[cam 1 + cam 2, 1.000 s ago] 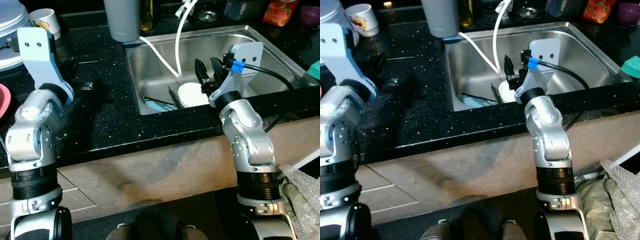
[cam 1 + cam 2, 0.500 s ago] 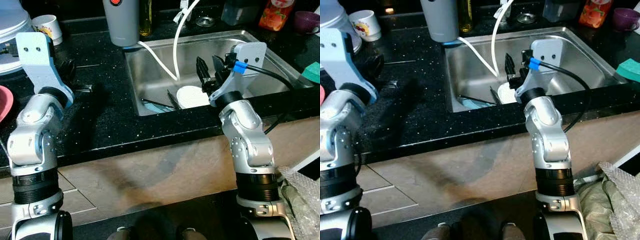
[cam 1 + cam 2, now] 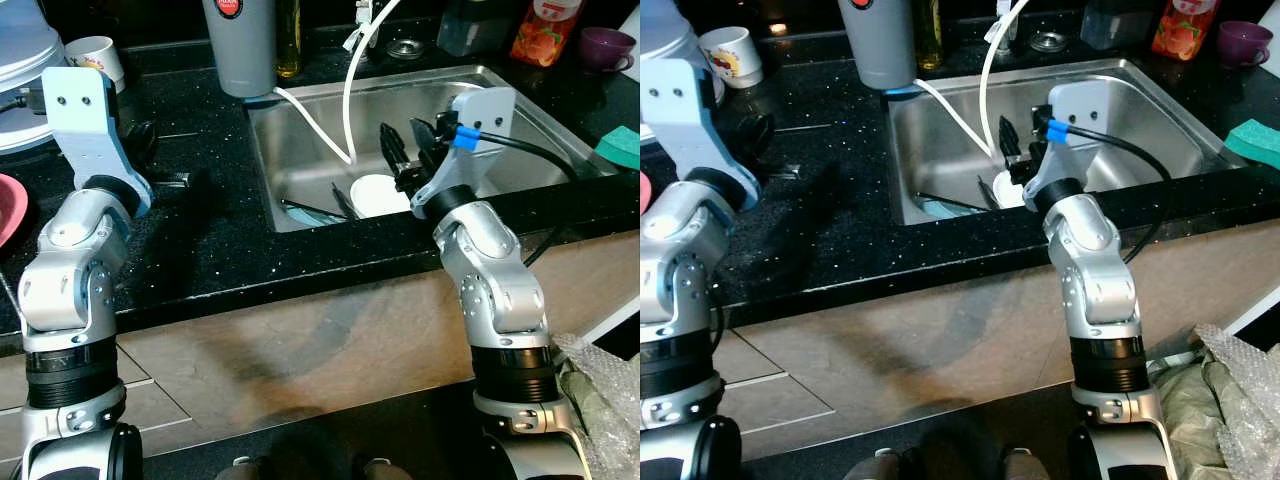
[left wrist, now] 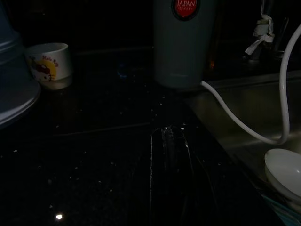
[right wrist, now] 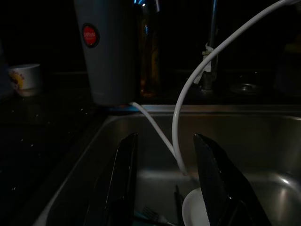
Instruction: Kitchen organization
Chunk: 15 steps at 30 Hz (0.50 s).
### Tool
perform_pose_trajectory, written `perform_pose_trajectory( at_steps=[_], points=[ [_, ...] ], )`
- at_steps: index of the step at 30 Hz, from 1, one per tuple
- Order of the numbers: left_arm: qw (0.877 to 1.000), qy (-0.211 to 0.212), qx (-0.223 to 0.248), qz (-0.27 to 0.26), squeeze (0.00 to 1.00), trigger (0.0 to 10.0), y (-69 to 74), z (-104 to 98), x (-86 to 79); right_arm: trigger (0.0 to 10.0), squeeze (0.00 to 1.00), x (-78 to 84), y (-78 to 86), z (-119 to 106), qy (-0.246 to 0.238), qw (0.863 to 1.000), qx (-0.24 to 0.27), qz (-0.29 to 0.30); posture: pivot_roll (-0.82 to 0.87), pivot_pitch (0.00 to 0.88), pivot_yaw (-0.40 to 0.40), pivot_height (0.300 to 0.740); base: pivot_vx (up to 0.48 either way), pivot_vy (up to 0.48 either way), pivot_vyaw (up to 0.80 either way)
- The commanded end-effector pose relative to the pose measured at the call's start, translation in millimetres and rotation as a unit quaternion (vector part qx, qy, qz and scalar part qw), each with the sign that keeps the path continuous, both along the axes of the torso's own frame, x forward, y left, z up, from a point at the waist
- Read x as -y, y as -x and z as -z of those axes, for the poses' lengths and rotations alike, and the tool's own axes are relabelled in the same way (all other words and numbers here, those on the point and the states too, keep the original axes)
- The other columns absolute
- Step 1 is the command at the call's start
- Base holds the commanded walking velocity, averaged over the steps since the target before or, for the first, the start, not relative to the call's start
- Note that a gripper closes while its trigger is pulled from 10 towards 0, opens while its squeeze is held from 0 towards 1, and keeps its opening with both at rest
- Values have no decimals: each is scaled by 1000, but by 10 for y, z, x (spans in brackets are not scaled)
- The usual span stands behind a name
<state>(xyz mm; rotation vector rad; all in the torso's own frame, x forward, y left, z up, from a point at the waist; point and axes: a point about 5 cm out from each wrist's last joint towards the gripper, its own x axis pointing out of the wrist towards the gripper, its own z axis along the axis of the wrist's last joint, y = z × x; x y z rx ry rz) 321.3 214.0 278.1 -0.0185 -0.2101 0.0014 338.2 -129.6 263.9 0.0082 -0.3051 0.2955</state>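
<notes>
The right tool [image 3: 408, 155] is hanging over the front part of the steel sink [image 3: 520, 110], its two black fingers [image 5: 214, 176] spread apart with nothing between them. Just beyond and below the fingertips a white round dish [image 3: 378, 194] is lying in the sink bottom, near the front wall. Beside the dish, toward the sink's left front corner, dark utensils [image 3: 318, 208] are resting on something pale blue. A white hose [image 3: 350, 90] is curving down from the back edge of the bench into the sink, bending back up just behind the dish and running on to the grey canister [image 3: 241, 45] that is standing at the sink's back left corner.

The left tool [image 3: 150, 150] is sitting low over the black speckled bench [image 3: 220, 240], left of the sink; whether its fingers are parted I cannot tell. Farther back on the left a white printed cup [image 3: 92, 55] is standing. At the bench's far right, a green sponge [image 3: 1252, 140] is lying by the sink's right rim, with a purple cup [image 3: 606, 45] and an orange carton [image 3: 538, 30] behind it.
</notes>
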Motion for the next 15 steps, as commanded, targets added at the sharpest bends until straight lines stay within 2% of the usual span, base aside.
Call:
perform_pose_trajectory(
  at_steps=[1, 15],
  points=[
    [1000, -11, -5, -4, 0, 10000, 44, 32, -29, 10000, 0, -15, -24, 27, 0, 1000, -11, -7, 52, 163, 4, 740, 0, 0, 0],
    [999, -23, -23, -5, 0, 10000, 43, 67, -33, 10000, 0, 10, -57, 7, -8, 1000, -15, -5, 57, 176, 10, 740, 0, 0, 0]
  ],
)
